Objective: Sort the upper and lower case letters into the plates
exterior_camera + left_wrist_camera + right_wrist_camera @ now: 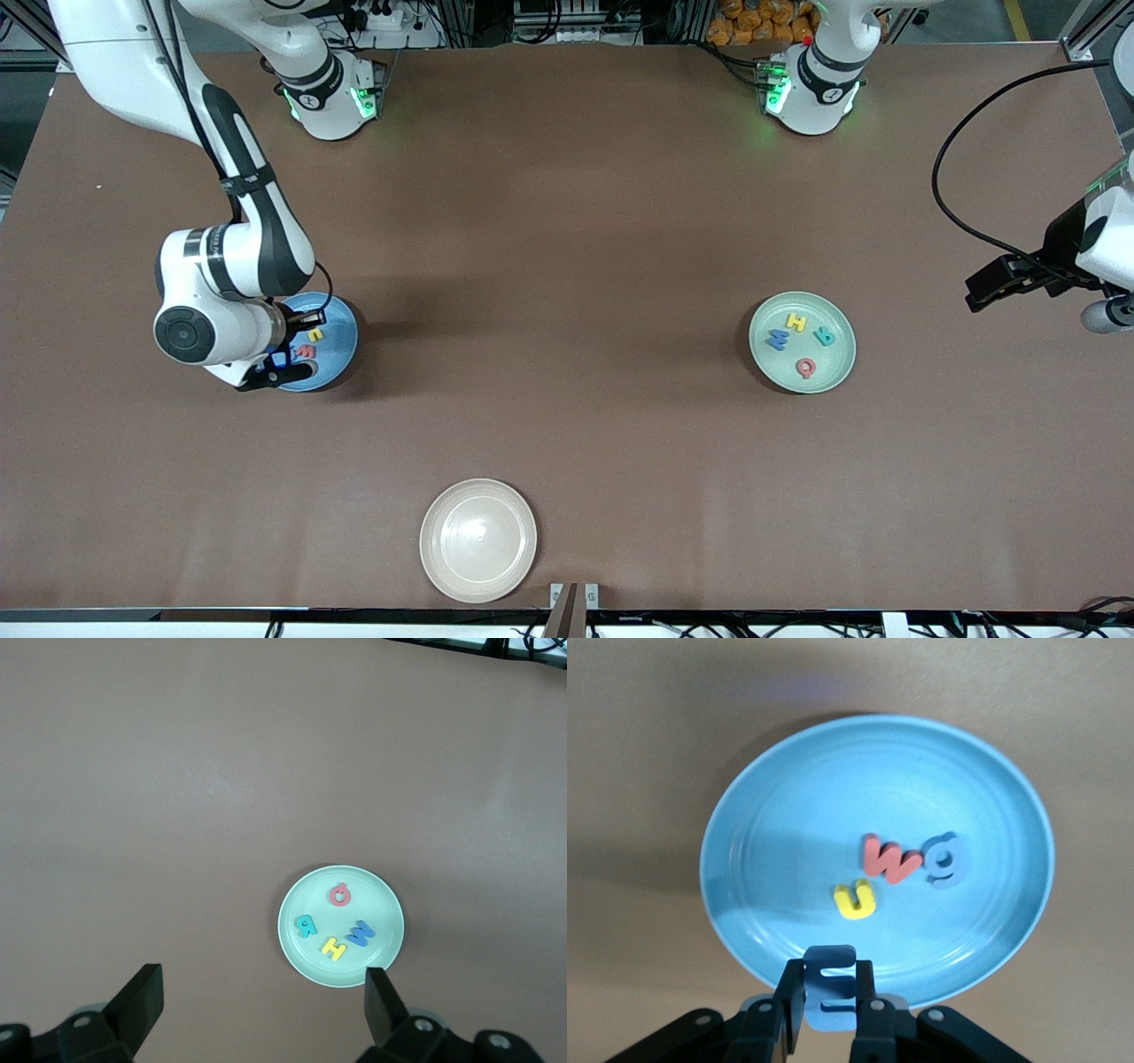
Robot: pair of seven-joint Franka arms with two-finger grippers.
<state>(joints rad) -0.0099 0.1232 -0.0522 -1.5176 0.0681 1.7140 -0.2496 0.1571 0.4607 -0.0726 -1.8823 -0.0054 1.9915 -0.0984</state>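
We see the right gripper (829, 1014) pinching a pale blue letter (830, 987) over the blue plate (762, 815) (hidden in front view); the left gripper (261, 1005) waits, spread wide.

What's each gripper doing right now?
Left gripper: open, empty, up by the table's edge at the left arm's end.
Right gripper: shut on a blue letter over the blue plate.
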